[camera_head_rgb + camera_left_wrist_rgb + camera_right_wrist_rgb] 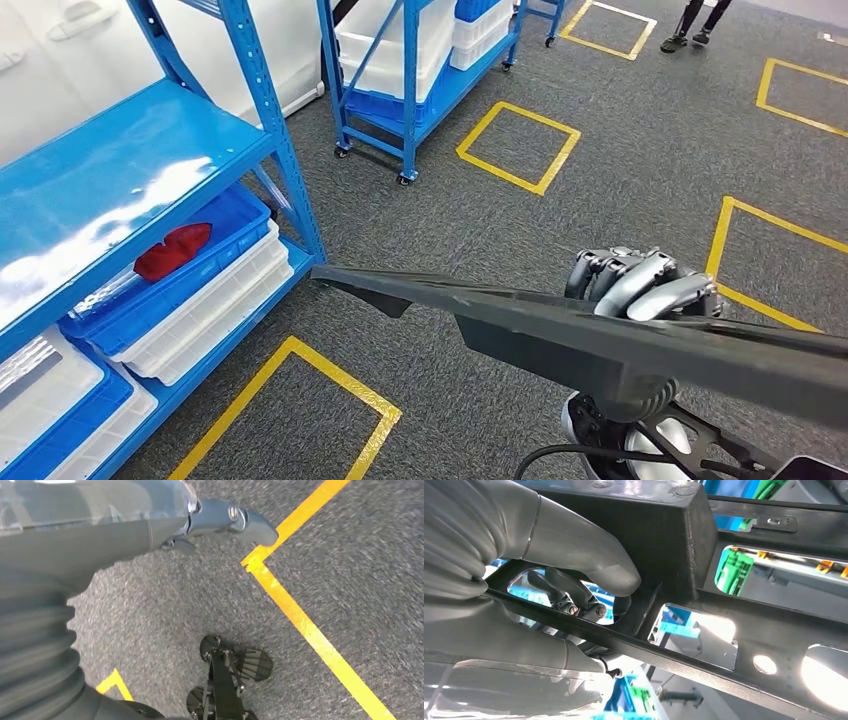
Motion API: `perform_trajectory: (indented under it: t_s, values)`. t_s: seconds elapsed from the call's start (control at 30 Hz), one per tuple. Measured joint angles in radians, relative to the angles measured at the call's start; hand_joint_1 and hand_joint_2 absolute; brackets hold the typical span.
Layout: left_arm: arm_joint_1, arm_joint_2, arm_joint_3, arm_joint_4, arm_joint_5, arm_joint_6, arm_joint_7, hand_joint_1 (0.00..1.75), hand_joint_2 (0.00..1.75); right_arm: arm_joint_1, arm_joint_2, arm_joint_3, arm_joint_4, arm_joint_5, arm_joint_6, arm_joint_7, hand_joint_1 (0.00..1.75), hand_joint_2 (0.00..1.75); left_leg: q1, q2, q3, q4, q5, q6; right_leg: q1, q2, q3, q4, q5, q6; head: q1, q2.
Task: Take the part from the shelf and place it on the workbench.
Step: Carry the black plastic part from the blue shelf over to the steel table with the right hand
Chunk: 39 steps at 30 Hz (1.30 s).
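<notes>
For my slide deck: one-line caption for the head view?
Right hand carries a long black part over grey carpet, blue shelf alongside.

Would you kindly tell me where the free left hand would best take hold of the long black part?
Probably the narrow tapered end of the black part, from below. The right hand already grips the wide end, so the thin free end juts out unsupported.

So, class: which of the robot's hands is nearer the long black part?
The right. The right hand grips the black part, fingers through one of its openings. The left hand hangs over the grey floor, apart from the part.
</notes>
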<state>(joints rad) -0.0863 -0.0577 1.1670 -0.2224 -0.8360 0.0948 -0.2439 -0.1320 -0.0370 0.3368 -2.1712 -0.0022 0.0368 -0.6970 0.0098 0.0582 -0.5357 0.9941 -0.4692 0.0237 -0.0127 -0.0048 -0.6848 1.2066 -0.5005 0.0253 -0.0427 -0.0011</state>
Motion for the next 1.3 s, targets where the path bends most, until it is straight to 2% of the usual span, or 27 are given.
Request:
perform_trajectory:
  t_s: [0.07, 0.1, 0.13, 0.2, 0.27, 0.33, 0.37, 0.4, 0.43, 0.47, 0.5, 0.57, 0.63, 0.7, 0.73, 0.8, 0.87, 0.9, 0.93, 0.97, 1.0, 1.03, 1.07, 1.13, 1.17, 1.23, 1.3]
  values:
    - [-0.002, -0.006, 0.000, 0.000, 0.005, 0.001, -0.001, 0.00, 1.75, -0.005, -0.007, 0.000, 0.006, -0.004, -0.001, 0.000, 1.75, 1.75, -0.004, 0.018, 0.002, 0.002, -0.004, -0.006, 0.007, -0.040, 0.078, -0.138, 0.041, -0.011, 0.000, 0.000]
    - [-0.002, -0.008, 0.000, 0.000, 0.007, 0.002, -0.002, 0.00, 1.75, -0.007, -0.010, 0.000, 0.009, -0.008, -0.001, 0.000, 1.75, 1.75, -0.007, 0.026, 0.003, 0.003, -0.006, -0.010, 0.012, -0.052, 0.098, -0.178, 0.048, -0.017, 0.000, 0.000]
    - [-0.002, -0.011, 0.000, 0.000, 0.008, 0.003, -0.003, 0.00, 1.75, -0.009, -0.013, 0.000, 0.011, -0.012, -0.001, 0.000, 1.75, 1.75, -0.009, 0.034, 0.004, 0.003, -0.007, -0.015, 0.016, -0.058, 0.104, -0.195, 0.047, -0.023, 0.000, 0.000]
    - [-0.003, -0.013, 0.000, 0.000, 0.010, 0.004, -0.005, 0.00, 1.75, -0.008, -0.019, 0.000, 0.016, -0.020, -0.001, 0.000, 1.75, 1.75, -0.010, 0.047, 0.007, 0.003, -0.011, -0.025, 0.016, -0.038, 0.102, -0.199, 0.051, -0.033, 0.000, 0.000]
    - [-0.004, -0.016, 0.001, 0.000, 0.010, 0.006, -0.006, 0.00, 1.75, -0.008, -0.023, 0.000, 0.019, -0.021, -0.002, 0.000, 1.75, 1.75, -0.007, 0.021, -0.002, 0.032, -0.037, -0.034, 0.010, -0.020, 0.104, -0.206, 0.056, -0.043, 0.000, 0.000]
    - [-0.002, -0.018, 0.001, 0.000, 0.008, 0.007, -0.006, 0.00, 1.75, -0.007, -0.024, 0.000, 0.022, -0.020, -0.002, 0.000, 1.75, 1.75, -0.003, -0.026, -0.048, 0.139, -0.099, -0.040, 0.007, -0.001, 0.104, -0.209, 0.060, -0.050, 0.000, 0.000]
    - [0.001, -0.019, 0.001, 0.000, 0.007, 0.007, -0.006, 0.00, 1.75, -0.007, -0.024, 0.000, 0.024, -0.019, -0.003, 0.000, 1.75, 1.75, -0.002, -0.039, -0.080, 0.210, -0.130, -0.041, 0.007, 0.010, 0.104, -0.209, 0.060, -0.052, 0.000, 0.000]
    - [0.003, -0.019, 0.001, 0.000, 0.007, 0.008, -0.006, 0.00, 1.75, -0.006, -0.024, 0.000, 0.026, -0.018, -0.003, 0.000, 1.75, 1.75, -0.001, -0.045, -0.108, 0.267, -0.148, -0.043, 0.007, 0.023, 0.103, -0.208, 0.060, -0.052, 0.000, 0.000]
    - [0.005, -0.020, 0.001, 0.000, 0.007, 0.008, -0.005, 0.00, 1.75, -0.006, -0.024, 0.000, 0.028, -0.018, -0.004, 0.000, 1.75, 1.75, 0.000, -0.047, -0.122, 0.293, -0.146, -0.044, 0.007, 0.037, 0.104, -0.207, 0.060, -0.052, 0.000, 0.000]
    - [0.006, -0.020, 0.001, 0.000, 0.007, 0.008, -0.005, 0.00, 1.75, -0.006, -0.024, 0.000, 0.029, -0.017, -0.005, 0.000, 1.75, 1.75, 0.001, -0.048, -0.118, 0.278, -0.123, -0.044, 0.007, 0.050, 0.104, -0.205, 0.060, -0.052, 0.000, 0.000]
    - [0.006, -0.020, 0.001, 0.000, 0.008, 0.008, -0.006, 0.00, 1.75, -0.007, -0.024, 0.000, 0.030, -0.015, -0.007, 0.000, 1.75, 1.75, 0.003, -0.053, -0.096, 0.226, -0.086, -0.044, 0.006, 0.063, 0.106, -0.203, 0.059, -0.050, 0.000, 0.000]
    - [0.005, -0.021, 0.002, 0.000, 0.007, 0.007, -0.007, 0.00, 1.75, -0.010, -0.024, 0.000, 0.032, -0.011, -0.017, 0.000, 1.75, 1.75, 0.010, -0.096, -0.039, 0.090, -0.022, -0.043, 0.005, 0.088, 0.104, -0.195, 0.056, -0.042, 0.000, 0.000]
    - [0.006, -0.023, 0.002, 0.001, 0.005, 0.006, -0.008, 0.00, 1.75, -0.014, -0.024, 0.000, 0.032, -0.001, -0.035, 0.000, 1.75, 1.75, 0.013, -0.131, -0.012, 0.026, -0.007, -0.039, 0.005, 0.110, 0.094, -0.189, 0.057, -0.029, 0.000, 0.000]
    - [0.005, -0.027, 0.002, 0.001, 0.001, 0.006, -0.009, 0.00, 1.75, -0.016, -0.024, 0.004, 0.030, 0.013, -0.057, 0.000, 1.75, 1.75, 0.010, -0.118, -0.012, 0.023, -0.006, -0.029, 0.002, 0.131, 0.086, -0.190, 0.063, -0.014, 0.000, 0.000]
    - [0.004, -0.029, 0.002, 0.001, -0.002, 0.006, -0.011, 0.00, 1.75, -0.017, -0.024, 0.007, 0.029, 0.019, -0.069, 0.000, 1.75, 1.75, 0.010, -0.107, -0.011, 0.019, -0.003, -0.022, 0.000, 0.126, 0.083, -0.187, 0.062, -0.009, 0.000, 0.000]
    - [0.000, -0.031, 0.002, 0.001, -0.006, 0.002, -0.019, 0.00, 1.75, -0.024, -0.025, 0.016, 0.026, 0.027, -0.094, 0.000, 1.75, 1.75, 0.010, -0.084, -0.009, 0.012, 0.003, -0.008, 0.002, 0.080, 0.058, -0.137, 0.031, -0.001, 0.000, 0.000]
    - [0.001, -0.031, 0.001, 0.001, -0.009, -0.003, -0.027, 0.00, 1.75, -0.032, -0.026, 0.028, 0.024, 0.031, -0.113, 0.000, 1.75, 1.75, 0.006, -0.059, -0.010, 0.011, 0.003, -0.001, 0.003, 0.026, 0.000, -0.014, -0.032, 0.004, 0.000, 0.000]
    - [0.003, -0.031, 0.001, 0.001, -0.011, -0.006, -0.031, 0.00, 1.75, -0.033, -0.027, 0.034, 0.024, 0.032, -0.121, 0.000, 1.75, 1.75, 0.003, -0.045, -0.010, 0.011, 0.002, 0.001, 0.001, 0.017, -0.030, 0.047, -0.055, 0.006, 0.000, 0.000]
    - [0.005, -0.031, 0.001, 0.001, -0.012, -0.009, -0.035, 0.00, 1.75, -0.033, -0.030, 0.039, 0.023, 0.031, -0.127, 0.000, 1.75, 1.75, 0.001, -0.031, -0.010, 0.011, 0.001, 0.002, 0.000, 0.013, -0.048, 0.084, -0.062, 0.006, 0.000, 0.000]
    - [0.005, -0.031, 0.001, 0.001, -0.013, -0.010, -0.039, 0.00, 1.75, -0.032, -0.035, 0.043, 0.022, 0.030, -0.133, 0.000, 1.75, 1.75, -0.001, -0.018, -0.010, 0.011, 0.000, 0.002, 0.000, 0.011, -0.047, 0.083, -0.052, 0.005, 0.000, 0.000]
    - [0.005, -0.031, 0.001, 0.001, -0.014, -0.011, -0.043, 0.00, 1.75, -0.033, -0.042, 0.047, 0.018, 0.026, -0.137, 0.000, 1.75, 1.75, -0.003, -0.006, -0.009, 0.011, -0.001, 0.002, 0.000, 0.007, -0.025, 0.043, -0.025, 0.002, 0.000, 0.000]
    - [0.004, -0.032, 0.001, 0.001, -0.015, -0.012, -0.046, 0.00, 1.75, -0.034, -0.050, 0.050, 0.013, 0.021, -0.141, 0.000, 1.75, 1.75, -0.004, 0.004, -0.008, 0.011, -0.002, 0.001, 0.002, -0.006, 0.013, -0.027, 0.008, -0.003, 0.000, 0.000]
    - [0.003, -0.033, 0.000, 0.001, -0.017, -0.012, -0.049, 0.00, 1.75, -0.035, -0.057, 0.052, 0.007, 0.016, -0.143, 0.000, 1.75, 1.75, -0.007, 0.013, -0.006, 0.011, -0.003, -0.001, 0.008, -0.028, 0.051, -0.097, 0.031, -0.011, 0.000, 0.000]
    - [0.002, -0.033, 0.000, 0.001, -0.022, -0.013, -0.051, 0.00, 1.75, -0.042, -0.070, 0.054, -0.004, 0.008, -0.146, 0.000, 1.75, 1.75, -0.011, 0.029, -0.004, 0.011, -0.007, -0.009, 0.017, -0.057, 0.093, -0.183, 0.050, -0.023, 0.000, 0.000]
    - [0.002, -0.033, 0.000, 0.001, -0.024, -0.013, -0.050, 0.00, 1.75, -0.045, -0.075, 0.055, -0.008, 0.005, -0.147, 0.000, 1.75, 1.75, -0.012, 0.037, -0.003, 0.011, -0.008, -0.014, 0.021, -0.058, 0.094, -0.190, 0.047, -0.028, 0.000, 0.000]
    - [-0.001, -0.033, -0.001, 0.001, -0.027, -0.013, -0.050, 0.00, 1.75, -0.048, -0.085, 0.057, -0.014, 0.002, -0.148, 0.000, 1.75, 1.75, -0.011, 0.046, 0.001, 0.011, -0.013, -0.024, 0.018, -0.036, 0.093, -0.196, 0.053, -0.035, 0.000, 0.000]
    - [-0.003, -0.033, -0.003, 0.001, -0.029, -0.013, -0.049, 0.00, 1.75, -0.053, -0.091, 0.059, -0.018, 0.002, -0.154, 0.000, 1.75, 1.75, -0.009, 0.010, -0.011, 0.047, -0.041, -0.033, 0.011, -0.017, 0.095, -0.204, 0.060, -0.045, 0.000, 0.000]
